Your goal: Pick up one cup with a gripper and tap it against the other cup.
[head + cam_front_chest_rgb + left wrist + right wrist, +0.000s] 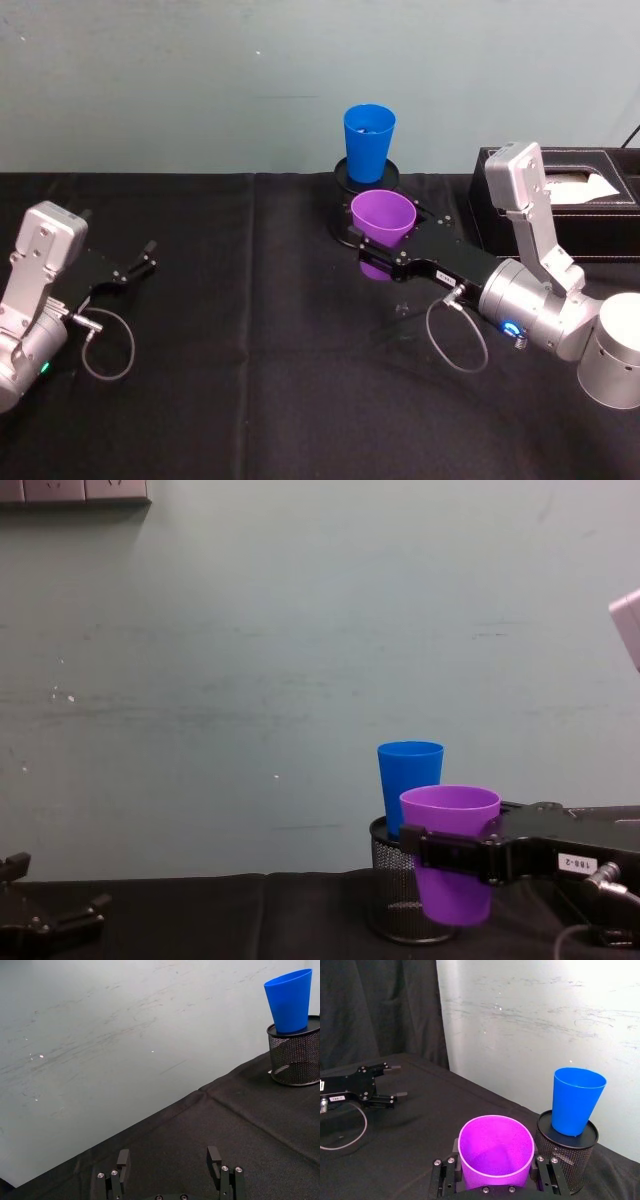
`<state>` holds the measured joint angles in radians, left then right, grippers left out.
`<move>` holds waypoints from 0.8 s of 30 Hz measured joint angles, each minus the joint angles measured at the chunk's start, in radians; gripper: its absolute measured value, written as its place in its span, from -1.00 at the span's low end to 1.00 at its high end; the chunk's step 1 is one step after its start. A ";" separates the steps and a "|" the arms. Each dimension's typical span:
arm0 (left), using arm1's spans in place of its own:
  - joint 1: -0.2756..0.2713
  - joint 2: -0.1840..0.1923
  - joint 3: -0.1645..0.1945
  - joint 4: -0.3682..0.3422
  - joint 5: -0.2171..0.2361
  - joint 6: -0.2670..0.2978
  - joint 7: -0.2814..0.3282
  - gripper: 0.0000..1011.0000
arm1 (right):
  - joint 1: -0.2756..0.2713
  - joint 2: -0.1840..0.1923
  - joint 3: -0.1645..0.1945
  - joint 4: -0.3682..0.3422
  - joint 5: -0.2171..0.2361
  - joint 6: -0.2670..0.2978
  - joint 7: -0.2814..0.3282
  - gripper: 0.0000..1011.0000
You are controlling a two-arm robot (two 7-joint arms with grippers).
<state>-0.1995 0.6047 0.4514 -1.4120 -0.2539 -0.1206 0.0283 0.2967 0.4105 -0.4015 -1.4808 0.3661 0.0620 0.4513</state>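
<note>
**Two cups, one of them in my right hand**

Two hands are out over the surface (250,350), which is draped to its far edge in black cloth with a crease running near to far through the middle. Behind it stands a pale green wall (200,80), scuffed and streaked, and the right wrist view shows a black curtain (380,1010) hanging beside that wall.

My right hand (385,258) (495,1180) (450,845) reaches in from the right and is clamped on the purple cup (382,222) (495,1155) (450,810), one finger on each side of its body below the rim. The cup is roughly upright with its mouth open to the top. I cannot tell whether its base is clear of the cloth. A blue ring (511,328) glows on the silver wrist behind the hand.

The blue cup (368,140) (290,1002) (576,1100) (408,775) stands upright on the flat black top of a wire-mesh holder (345,228) (296,1057) (565,1160) (395,900), near the far edge of the surface. The purple cup sits just on the near side of that holder, lower than the blue one. The right wrist view shows the two cups apart.

My left hand (140,258) (168,1160) (397,1080) lies low at the left of the surface, well apart from both cups, its fingers spread and grasping nothing.

A black tissue box (590,200) sits at the far right with white tissue showing at its top.
</note>
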 joint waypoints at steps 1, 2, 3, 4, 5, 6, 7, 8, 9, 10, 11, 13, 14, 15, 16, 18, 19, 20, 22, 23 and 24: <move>0.000 0.000 0.000 0.000 0.000 0.000 0.000 0.98 | 0.000 0.000 0.000 0.000 0.000 0.000 0.000 0.43; 0.000 0.000 0.000 0.000 0.000 0.000 0.000 0.98 | 0.000 0.000 0.000 0.000 0.000 0.000 0.000 0.43; 0.000 0.000 0.000 0.000 0.000 0.000 0.000 0.98 | 0.000 0.000 0.000 0.000 0.000 0.000 0.000 0.43; 0.000 0.000 0.000 0.000 0.000 0.000 0.000 0.98 | 0.000 0.000 0.000 0.000 0.000 0.000 0.000 0.43; 0.000 0.000 0.000 0.000 0.000 0.000 0.000 0.98 | 0.000 0.000 0.000 0.000 0.000 0.000 0.000 0.43; 0.000 0.000 0.000 0.000 0.000 0.000 0.000 0.98 | 0.000 0.000 0.000 0.000 0.000 0.000 0.000 0.43; 0.000 0.000 0.000 0.000 0.000 0.000 0.000 0.98 | 0.000 0.000 0.000 0.000 0.000 0.000 0.000 0.43; 0.000 0.000 0.000 0.000 0.000 0.000 0.000 0.98 | 0.000 0.000 0.000 0.000 0.000 0.000 0.000 0.43; 0.000 0.000 0.000 0.000 0.000 0.000 0.000 0.98 | 0.000 0.000 0.000 0.000 0.000 0.000 0.000 0.43; 0.000 0.000 0.000 0.000 0.000 0.000 0.000 0.98 | 0.000 0.000 0.000 0.000 0.000 0.000 0.000 0.43; 0.000 0.000 0.000 0.000 0.000 0.000 0.000 0.98 | 0.000 0.000 0.000 0.000 0.000 0.000 0.000 0.43; 0.000 0.000 0.000 0.000 0.000 0.000 0.000 0.98 | 0.000 0.000 0.000 0.000 0.000 0.000 0.000 0.44; 0.000 0.000 0.000 0.000 0.000 0.000 0.000 0.98 | 0.000 0.000 0.000 0.000 0.000 0.000 0.000 0.43; 0.000 0.000 0.000 0.000 0.000 0.000 0.000 0.98 | 0.000 0.000 0.000 0.000 0.000 0.000 0.000 0.44; 0.000 0.000 0.000 0.000 0.000 0.000 0.000 0.98 | 0.000 0.000 0.000 0.000 0.000 0.000 0.000 0.43; 0.000 0.000 0.000 0.000 0.000 0.000 0.000 0.98 | 0.000 0.000 0.000 0.000 0.000 0.000 0.000 0.43; 0.000 0.000 0.000 0.000 0.000 0.000 0.000 0.98 | 0.000 0.000 0.000 0.000 0.000 0.000 0.000 0.43; 0.000 0.000 0.000 0.000 0.000 0.000 0.000 0.98 | 0.000 0.000 0.000 0.000 0.000 0.000 0.000 0.43; 0.000 0.000 0.000 0.000 0.000 0.000 0.000 0.98 | 0.000 0.000 0.000 0.000 0.000 0.000 0.000 0.43; 0.000 0.000 0.000 0.000 0.000 0.000 0.000 0.98 | 0.000 0.000 0.000 0.000 0.000 0.000 0.000 0.43; 0.000 0.000 0.000 0.000 0.000 0.000 0.000 0.98 | 0.000 0.000 0.000 0.000 0.000 0.000 0.000 0.43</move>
<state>-0.1995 0.6047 0.4513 -1.4120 -0.2539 -0.1206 0.0283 0.2966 0.4105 -0.4015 -1.4808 0.3661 0.0620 0.4514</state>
